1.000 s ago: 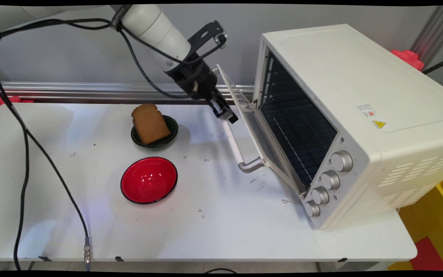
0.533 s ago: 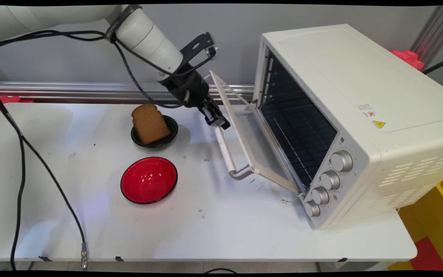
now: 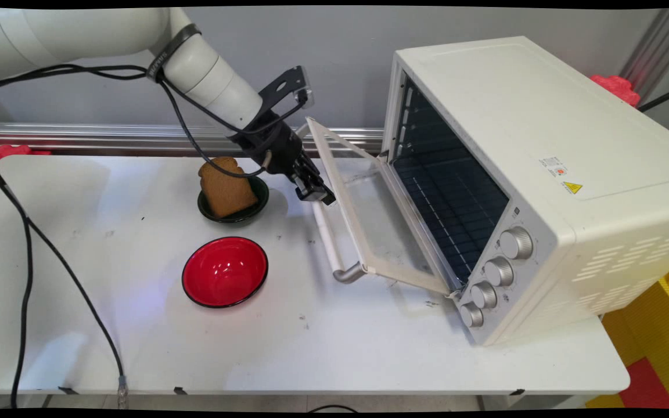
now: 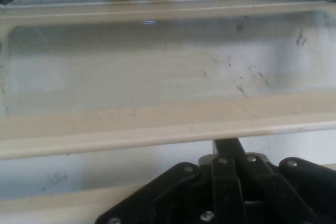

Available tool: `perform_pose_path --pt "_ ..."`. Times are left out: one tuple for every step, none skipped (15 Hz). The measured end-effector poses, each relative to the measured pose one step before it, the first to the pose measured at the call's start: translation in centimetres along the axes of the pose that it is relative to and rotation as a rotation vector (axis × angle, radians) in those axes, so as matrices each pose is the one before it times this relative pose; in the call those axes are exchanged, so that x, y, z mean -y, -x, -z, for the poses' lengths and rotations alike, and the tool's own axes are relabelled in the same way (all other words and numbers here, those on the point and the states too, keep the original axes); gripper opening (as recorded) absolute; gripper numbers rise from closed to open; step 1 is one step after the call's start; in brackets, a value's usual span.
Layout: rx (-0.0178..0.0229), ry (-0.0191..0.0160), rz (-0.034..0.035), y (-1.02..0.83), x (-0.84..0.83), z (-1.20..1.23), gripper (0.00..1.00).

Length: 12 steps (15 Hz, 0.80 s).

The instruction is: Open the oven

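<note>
My black gripper [image 3: 316, 195] is shut on the middle of the white handle [image 3: 326, 238] of the toaster oven's glass door [image 3: 369, 220]. The door hangs about half open, tilted down towards the table. The white toaster oven [image 3: 543, 145] stands at the right with its dark inside showing. In the hand view the door pane [image 4: 157, 72] fills the picture, and the gripper [image 4: 227, 148] reaches up to its cream edge, with the handle bar [image 4: 52, 205] below. Just left of the gripper, a brown slice of bread [image 3: 225, 187] leans in a dark green bowl [image 3: 259, 200].
An empty red bowl [image 3: 225, 271] sits on the white table [image 3: 340, 348] in front of the green bowl. Black cables [image 3: 27, 244] hang down over the table's left side. The oven's four knobs [image 3: 497, 270] face the near right.
The gripper has moved left and down with the handle, and the oven door has swung further open, from nearly upright to about halfway.
</note>
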Motion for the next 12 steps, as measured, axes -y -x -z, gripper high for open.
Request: perform_pose_path --pt "-0.00389 0.00117 -0.00441 0.308 0.083 -0.153 0.00" --pt "-0.00363 0.00210 -0.00362 0.244 0.073 -0.180 0.00" --pt "-0.00478 0.00282 -0.00422 0.342 0.093 -0.251 0.00" --pt "-0.00335 0.00253 -0.00381 0.301 0.067 -0.208 0.00" --pt "-0.00190 0.00181 -0.00237 0.312 0.057 -0.140 0.00" --pt "-0.00186 0.00217 -0.00331 0.352 0.071 -0.140 0.00" --pt "-0.00067 0.00163 -0.00248 0.296 0.062 -0.110 0.00" --pt "-0.00103 0.00193 -0.00315 0.332 0.070 -0.099 0.00" --pt "-0.00041 0.00141 -0.00207 0.297 0.060 -0.069 0.00" --pt "-0.00074 0.00135 -0.00222 0.327 0.052 -0.047 0.00" --pt "-0.00095 0.00163 -0.00204 0.308 0.051 -0.033 0.00" --pt "-0.00046 0.00177 -0.00177 0.254 0.028 -0.016 0.00"
